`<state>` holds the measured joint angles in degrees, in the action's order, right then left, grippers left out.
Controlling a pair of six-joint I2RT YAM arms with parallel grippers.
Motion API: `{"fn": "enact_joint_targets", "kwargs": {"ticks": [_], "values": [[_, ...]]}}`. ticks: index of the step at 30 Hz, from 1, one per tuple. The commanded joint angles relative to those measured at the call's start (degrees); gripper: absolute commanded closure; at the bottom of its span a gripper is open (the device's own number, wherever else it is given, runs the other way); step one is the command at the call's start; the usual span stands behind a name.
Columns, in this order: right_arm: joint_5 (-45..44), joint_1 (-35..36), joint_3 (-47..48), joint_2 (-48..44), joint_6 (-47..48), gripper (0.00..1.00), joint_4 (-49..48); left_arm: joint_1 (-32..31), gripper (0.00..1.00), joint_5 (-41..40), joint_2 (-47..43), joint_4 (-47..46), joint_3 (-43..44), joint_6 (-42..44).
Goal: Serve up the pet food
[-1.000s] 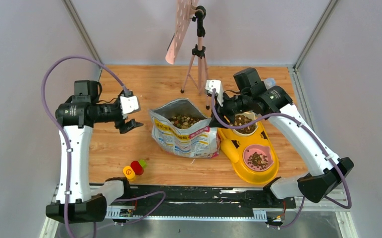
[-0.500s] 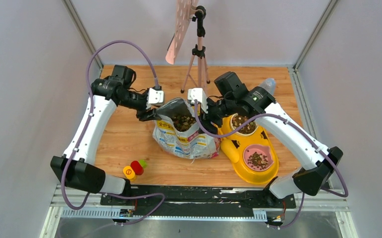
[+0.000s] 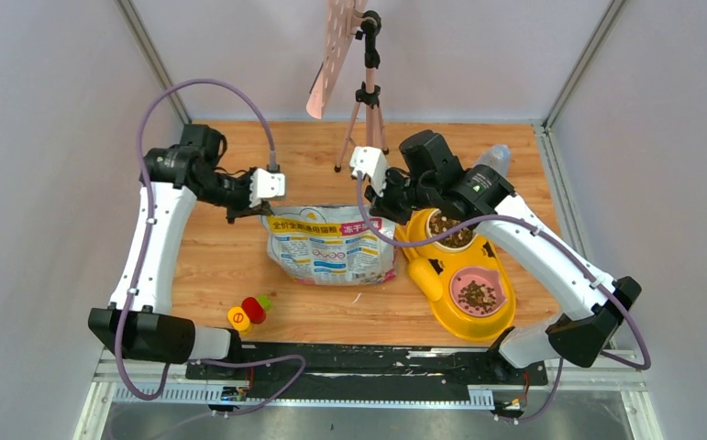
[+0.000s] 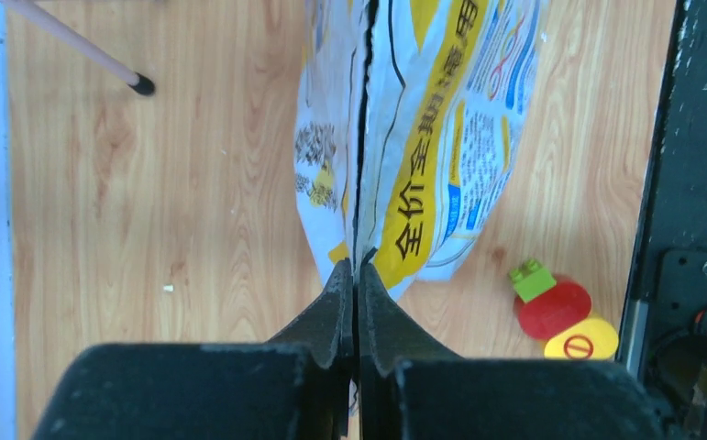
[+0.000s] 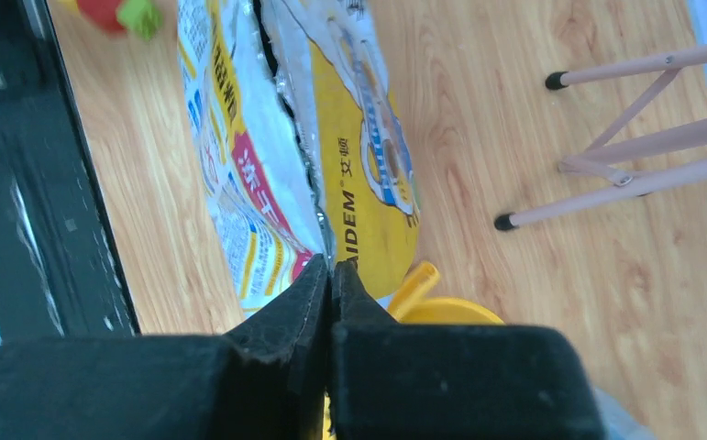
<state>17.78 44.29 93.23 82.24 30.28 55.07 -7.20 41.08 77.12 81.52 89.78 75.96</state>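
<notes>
**Bag mouth pinched flat**

Left gripper [image 4: 357,275] and right gripper [image 5: 331,270] are both clamped on the bag's [image 3: 331,249] top corners. The mouth, gaping a moment ago, is now stretched closed. Pet food [image 3: 450,229] sits in the feeder [image 3: 434,291] right of the bag, so serving looks done.

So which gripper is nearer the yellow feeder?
Right. The right gripper pinches the bag at the corner beside the yellow feeder; the left gripper pinches its far corner.

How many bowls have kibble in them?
2. White bowl at the yellow feeder's far end; pink bowl at its near end. Both hold kibble.
</notes>
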Motion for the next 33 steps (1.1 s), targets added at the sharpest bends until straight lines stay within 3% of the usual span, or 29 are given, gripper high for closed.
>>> {"fn": "enact_joint_targets", "kwargs": {"ticks": [1,4,9,15,20,26,33], "values": [[-6.49,-5.15,-1.67,-5.8,-17.38,1.0,-16.93,10.68,1.0,-2.44,-0.58,10.23,8.98,7.13],[-2.05,-5.18,-4.32,-6.26,-20.29,1.0,-19.89,11.54,1.0,-2.11,1.06,13.37,10.71,4.99],[1.68,-5.18,-10.31,-7.62,-18.29,1.0,-22.25,11.61,1.0,-0.09,-4.22,13.51,5.87,8.03],[5.71,-5.18,-10.81,-7.06,-13.75,1.0,-22.54,11.47,1.0,2.77,-6.87,13.5,1.06,7.5],[12.31,-5.06,-8.7,-3.04,-7.57,1.0,-21.55,11.51,1.0,3.95,-6.66,12.81,2.38,5.68],[13.97,-1.7,0.15,4.87,-1.9,0.6,-16.4,11.51,1.0,3.93,-6.85,13.14,2.7,5.07],[23.22,0.25,7.18,10.41,2.81,0.45,-10.32,11.53,1.0,3.69,-7.68,12.07,1.95,4.3]]}}
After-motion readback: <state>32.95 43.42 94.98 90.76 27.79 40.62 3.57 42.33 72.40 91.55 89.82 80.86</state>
